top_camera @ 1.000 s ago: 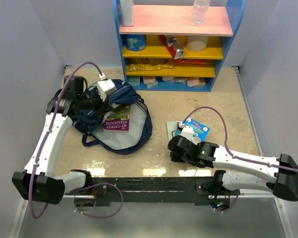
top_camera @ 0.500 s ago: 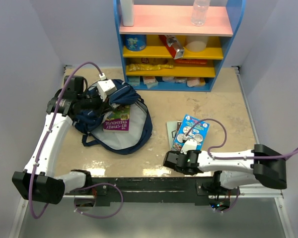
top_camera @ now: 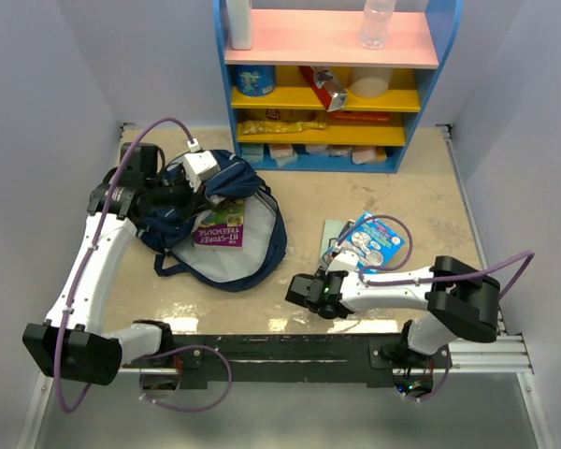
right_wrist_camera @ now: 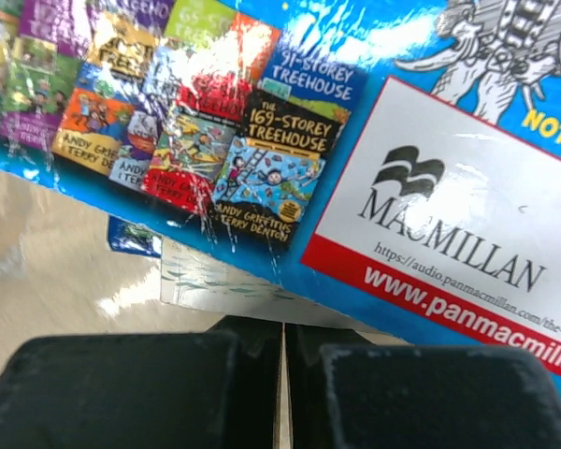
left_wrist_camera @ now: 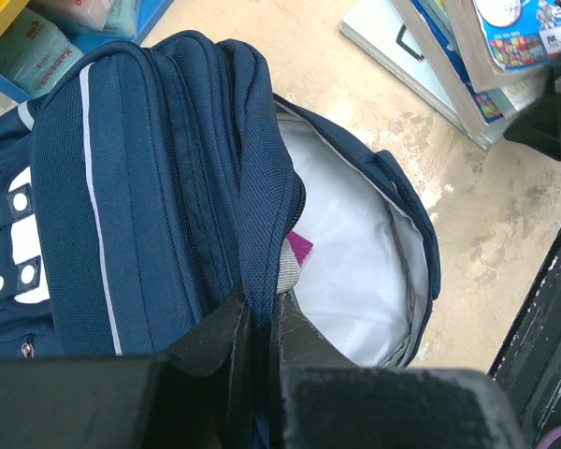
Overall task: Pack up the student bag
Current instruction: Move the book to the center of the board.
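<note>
The navy student bag lies open at the left of the table, with a purple and green book in its pale-lined mouth. My left gripper is shut on the bag's opening rim and holds it up; in the left wrist view the jaws pinch the navy rim beside a purple book corner. My right gripper is low on the table, left of a blue book that lies on a pale book. In the right wrist view the jaws are shut, with the blue book's back cover just ahead.
A blue shelf unit with bottles, cans and packets stands against the back wall. White walls close in the left and right sides. The black mounting rail runs along the near edge. The two books also show in the left wrist view.
My right gripper has slid left, its elbow folding in. The blue book is now uncovered and slightly turned. The left arm has not moved.
</note>
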Available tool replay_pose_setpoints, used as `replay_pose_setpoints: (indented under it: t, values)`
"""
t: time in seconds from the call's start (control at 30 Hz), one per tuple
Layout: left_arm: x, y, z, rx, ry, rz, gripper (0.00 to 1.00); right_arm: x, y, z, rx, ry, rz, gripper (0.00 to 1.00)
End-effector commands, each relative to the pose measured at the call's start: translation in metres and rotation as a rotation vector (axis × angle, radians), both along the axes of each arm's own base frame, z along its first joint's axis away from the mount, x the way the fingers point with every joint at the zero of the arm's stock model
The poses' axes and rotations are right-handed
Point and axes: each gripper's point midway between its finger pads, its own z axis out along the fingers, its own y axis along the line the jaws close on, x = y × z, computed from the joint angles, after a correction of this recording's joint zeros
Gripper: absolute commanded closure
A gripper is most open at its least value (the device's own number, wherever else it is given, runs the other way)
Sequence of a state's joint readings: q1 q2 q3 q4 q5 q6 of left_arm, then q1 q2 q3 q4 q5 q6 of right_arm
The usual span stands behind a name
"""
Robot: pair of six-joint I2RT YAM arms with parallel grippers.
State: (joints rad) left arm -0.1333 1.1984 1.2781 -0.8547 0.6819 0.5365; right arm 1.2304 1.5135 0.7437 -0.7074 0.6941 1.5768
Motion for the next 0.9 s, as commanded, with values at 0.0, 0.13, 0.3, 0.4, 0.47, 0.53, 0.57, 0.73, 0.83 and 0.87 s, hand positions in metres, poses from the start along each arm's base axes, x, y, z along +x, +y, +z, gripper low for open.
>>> replay_pose_setpoints:
  t: [0.0, 0.13, 0.3, 0.4, 0.47, 0.53, 0.57, 0.73, 0.83, 0.87]
  values:
    - [0.009, -0.009, 0.033, -0.034, -0.16, -0.064, 1.0, 0.03, -0.015, -0.003, -0.011, -0.076, -0.074, 1.0]
    - [0.009, -0.009, 0.031, -0.034, -0.153, -0.064, 1.0, 0.061, -0.007, 0.006, -0.015, -0.093, -0.06, 1.0]
    - [0.009, -0.009, 0.034, -0.033, -0.161, -0.064, 1.0, 0.086, 0.007, 0.024, 0.015, -0.116, -0.04, 1.0]
    - [0.007, -0.008, 0.035, -0.029, -0.166, -0.066, 1.0, 0.081, 0.022, 0.035, 0.065, -0.071, 0.028, 1.0]
    - [0.005, -0.008, 0.034, -0.027, -0.162, -0.067, 1.0, 0.075, 0.046, 0.062, 0.166, -0.041, 0.127, 0.92]
    - [0.004, -0.008, 0.033, -0.025, -0.16, -0.07, 1.0, 0.068, 0.045, 0.086, 0.224, -0.039, 0.124, 0.47]
    - [0.004, -0.008, 0.032, -0.027, -0.16, -0.075, 1.0, 0.066, 0.042, 0.115, 0.3, -0.088, 0.124, 0.3]
    - [0.002, -0.011, 0.036, -0.042, -0.164, -0.089, 1.0, 0.081, -0.013, 0.15, 0.516, -0.129, -0.033, 0.01]
    - [0.001, -0.013, 0.037, -0.054, -0.164, -0.097, 1.0, 0.092, -0.056, 0.152, 0.517, -0.138, -0.165, 0.01]
    - [0.0, -0.013, 0.037, -0.056, -0.163, -0.1, 1.0, 0.096, -0.067, 0.151, 0.5, -0.139, -0.194, 0.01]
